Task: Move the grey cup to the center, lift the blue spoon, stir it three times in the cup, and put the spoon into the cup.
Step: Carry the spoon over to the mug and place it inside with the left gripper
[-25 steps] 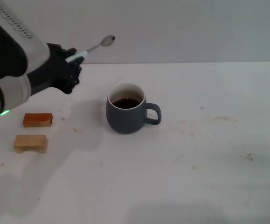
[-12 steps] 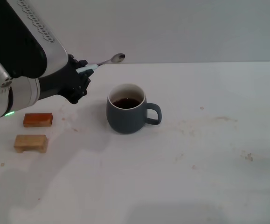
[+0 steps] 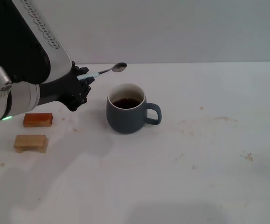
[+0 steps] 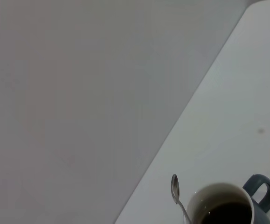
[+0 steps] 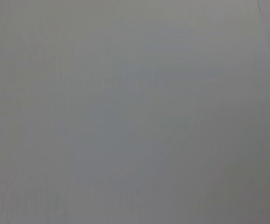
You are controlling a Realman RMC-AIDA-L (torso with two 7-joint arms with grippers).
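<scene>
Now my left gripper [image 3: 82,78] hangs to the left of the grey cup [image 3: 127,114], jaws clamped on the pale handle of the blue spoon [image 3: 107,71]. I hold it nearly level, bowl pointing out above the far-left part of the rim, clear of the dark drink inside — a carry angle, I judge, before tipping it down to stir. The mug sits mid-table [image 3: 209,158], handle turned to my right. Two small wooden blocks [image 3: 36,131] lie close together on my left. My right gripper is out of sight.
</scene>
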